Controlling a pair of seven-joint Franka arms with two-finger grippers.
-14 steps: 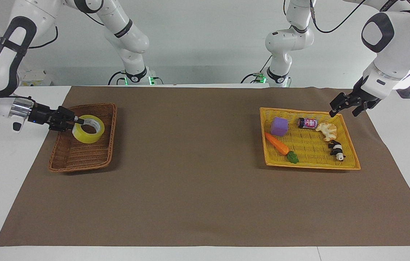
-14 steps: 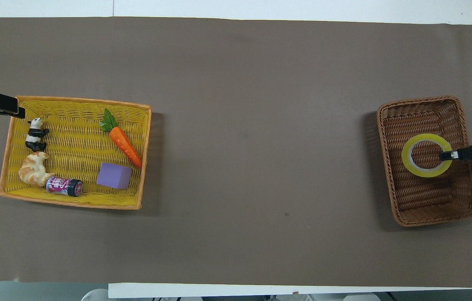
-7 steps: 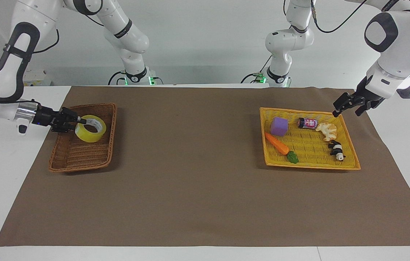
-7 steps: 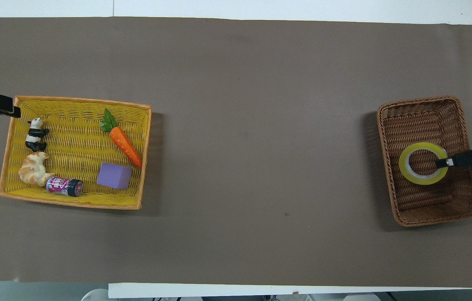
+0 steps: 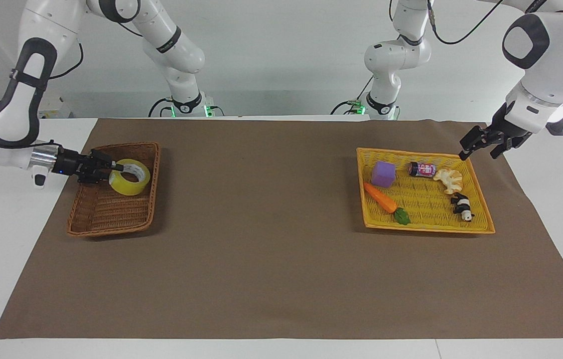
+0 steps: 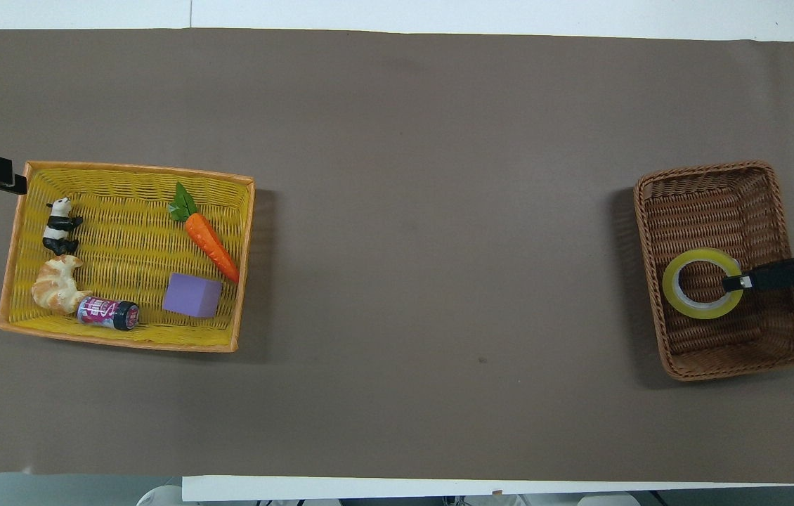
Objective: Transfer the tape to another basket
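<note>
Tape [image 5: 130,177] held over brown basket [image 5: 93,225] at counter's right-arm end, roll's hole facing up (slightly tilted). We see right pincer [image 5: 112,169] clamped on roll's wall at side toward counter's end edge, one finger inside core. Right arm far nearer. Left pincer [image 5: 476,144] waits over yellow basket's [image 5: 483,228] corner; it is wide open.

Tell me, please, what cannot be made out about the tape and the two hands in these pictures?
- Tape: both views leave unclear whether it rests on the brown basket floor or hangs above it.
- Right hand: overhead view's edge cuts off all but its tip.
- Left hand: overhead view's edge cuts it off.
- Can: label too small, facing view.
</note>
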